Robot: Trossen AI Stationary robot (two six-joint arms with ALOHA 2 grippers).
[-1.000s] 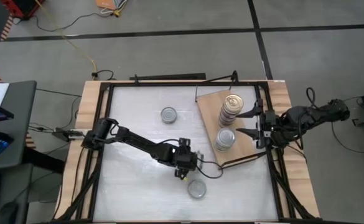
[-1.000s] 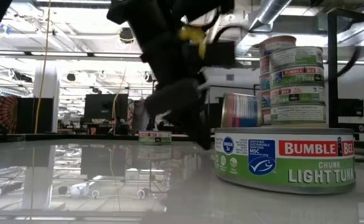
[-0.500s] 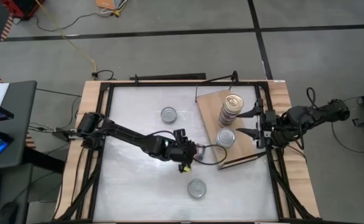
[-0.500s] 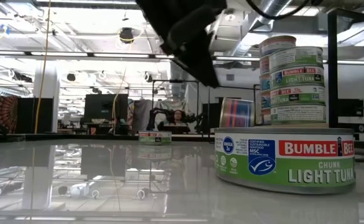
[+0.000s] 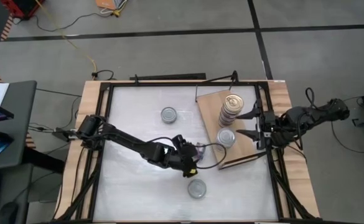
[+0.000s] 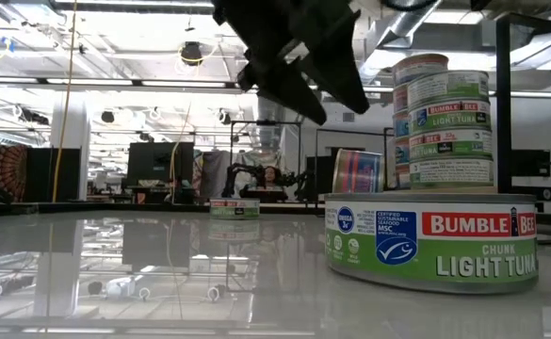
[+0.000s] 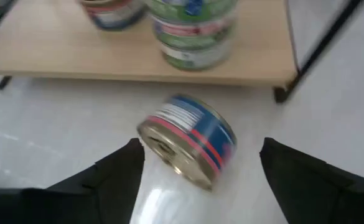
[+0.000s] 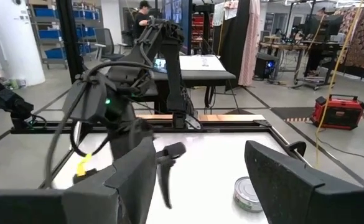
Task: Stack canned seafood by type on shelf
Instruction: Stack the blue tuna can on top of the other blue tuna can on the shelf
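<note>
The left pincer [image 7: 197,171] stands with its fingers apart, gripping nothing, just beside the shelf [image 5: 239,157]; a red-and-blue tin [image 7: 188,148] lies tipped on its side on the table [image 5: 138,118] below them, likely needing righting. The right pincer [image 5: 255,122], also apart and empty, waits at the shelf beside the tall stack [image 5: 230,109], seemingly ready to steady it.

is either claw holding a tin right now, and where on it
No. The left claw stands open above a tipped blue tin without touching it; the right claw is open and empty.

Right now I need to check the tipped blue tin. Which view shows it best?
The left wrist view: the tipped blue tin lies on its side, close and unobstructed. The low view shows it partly hidden; the high view barely shows it.
</note>
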